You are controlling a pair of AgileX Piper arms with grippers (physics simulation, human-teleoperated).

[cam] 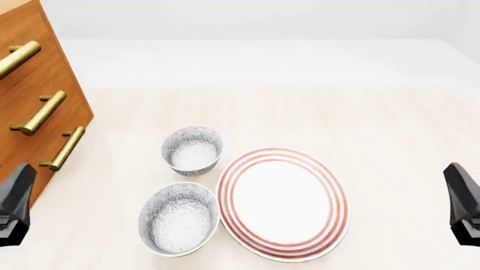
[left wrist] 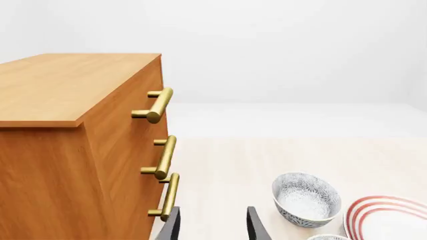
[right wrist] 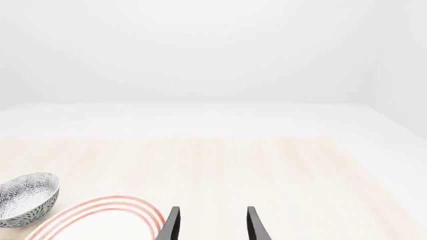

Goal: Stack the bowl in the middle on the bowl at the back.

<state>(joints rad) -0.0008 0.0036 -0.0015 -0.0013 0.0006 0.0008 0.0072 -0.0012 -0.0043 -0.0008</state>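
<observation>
- The smaller grey-and-white patterned ceramic bowl [cam: 193, 150] stands upright and empty on the pale wooden desk [cam: 375, 129], farther from the arms than the other bowl. Its outside carries a dense floral speckle and its inside is paler.
- The larger grey-and-white patterned ceramic bowl [cam: 179, 219] also stands upright and empty, just in front of the smaller one and nearer the arms. The two rims lie close together; whether they touch cannot be told.
</observation>
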